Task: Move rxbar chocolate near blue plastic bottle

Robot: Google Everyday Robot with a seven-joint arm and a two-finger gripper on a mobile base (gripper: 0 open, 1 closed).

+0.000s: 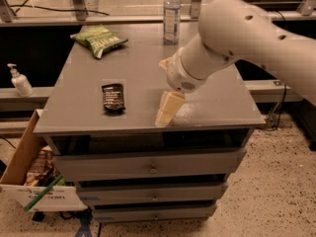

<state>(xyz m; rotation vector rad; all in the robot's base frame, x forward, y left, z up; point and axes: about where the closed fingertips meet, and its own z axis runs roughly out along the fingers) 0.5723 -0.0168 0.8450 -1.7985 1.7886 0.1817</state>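
Note:
The rxbar chocolate, a small black-wrapped bar, lies flat on the left front part of the grey cabinet top. The blue plastic bottle, clear with a white cap, stands upright at the back edge, near the middle. My gripper hangs from the large white arm over the front middle of the top, to the right of the bar and apart from it. Its cream fingers are spread and hold nothing. One fingertip is low, near the front edge of the top.
A green chip bag lies at the back left of the top. A white pump bottle stands on a ledge to the left. An open cardboard box with items sits on the floor at the left. Drawers are below the top.

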